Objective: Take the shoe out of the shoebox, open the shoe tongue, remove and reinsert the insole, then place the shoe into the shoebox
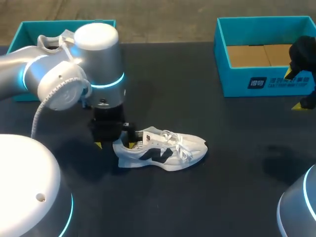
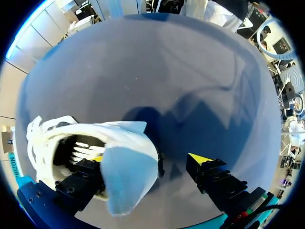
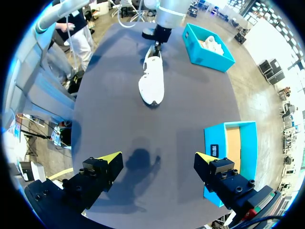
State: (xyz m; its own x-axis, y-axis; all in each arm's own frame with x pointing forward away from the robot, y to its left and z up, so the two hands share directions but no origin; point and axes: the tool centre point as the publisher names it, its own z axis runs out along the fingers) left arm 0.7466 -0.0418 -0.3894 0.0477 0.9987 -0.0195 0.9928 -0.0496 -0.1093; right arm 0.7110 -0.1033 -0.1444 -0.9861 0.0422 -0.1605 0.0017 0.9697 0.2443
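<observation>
**Shoe.** The white shoe [image 1: 163,150] stands on its sole on the black table [image 1: 207,197], slightly left of the middle. Its toe points right and its heel points left. The laces are loose over the tongue. It is outside the shoebox and well apart from it.

**Shoebox.** The teal shoebox [image 1: 237,84] sits at the far right of the table, open at the top, with brown cardboard on its floor.

**Left gripper.** The left arm [image 1: 64,74] reaches in from the left, and the left gripper [image 2: 148,160] is at the shoe's heel. In the left wrist view one finger [image 2: 81,179] is inside the shoe opening. The other finger stands outside, past the heel, with a visible gap to it. The heel wall lies between the spread fingers and is not clamped.

**Right gripper.** The right gripper [image 3: 158,157] hangs over bare table at the right side, fingers spread wide and holding nothing. The shoebox is just beside it, and the shoe lies well ahead of it.

**Other items.** A second teal box [image 1: 27,34] at the far left holds another white shoe [image 1: 49,42], partly hidden by the left arm.
</observation>
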